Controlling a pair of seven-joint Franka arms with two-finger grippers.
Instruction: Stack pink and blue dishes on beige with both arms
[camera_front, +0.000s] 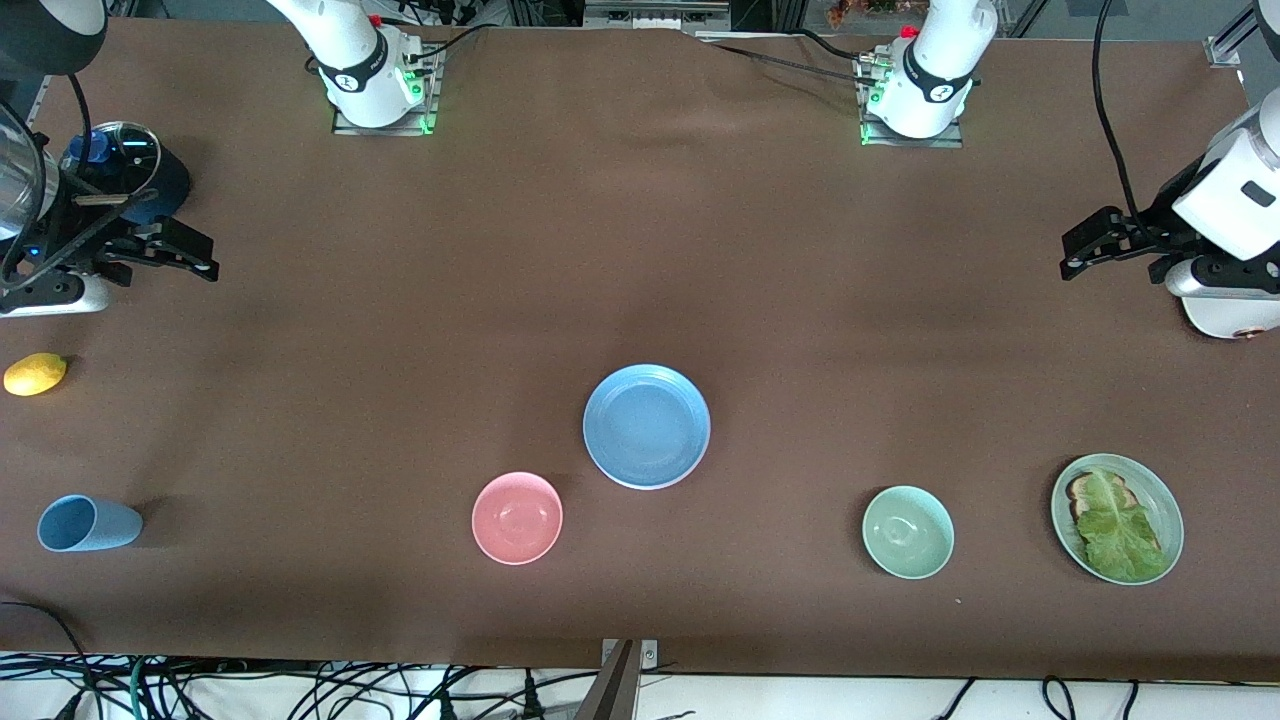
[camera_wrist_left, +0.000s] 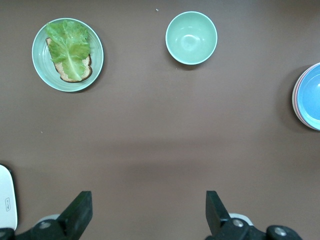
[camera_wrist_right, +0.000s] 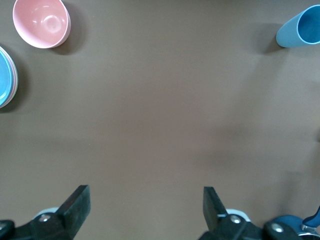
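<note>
Two sets of jaws hang wide open and empty over the brown desk (camera_front: 640, 250), one at each end, both arms waiting. The left jaws (camera_front: 1095, 245) are up over bare desk at the left arm's end; well apart from them lie the pale green plate (camera_front: 1117, 518) with bread and lettuce (camera_front: 1112, 525) and the green bowl (camera_front: 908, 532), both nearer the front camera. The right jaws (camera_front: 180, 250) are over bare desk at the right arm's end, with a lemon (camera_front: 35, 374) and a light blue cup (camera_front: 88, 523) standing upright nearer the camera.

Midway between the two jaws, well apart from both, sits the blue plate (camera_front: 646, 426). In the left wrist view a pink plate's rim (camera_wrist_left: 295, 102) shows just under its edge. A beige plate cannot be made out beneath. The pink bowl (camera_front: 517, 517) sits just beside the stack, nearer the camera.
</note>
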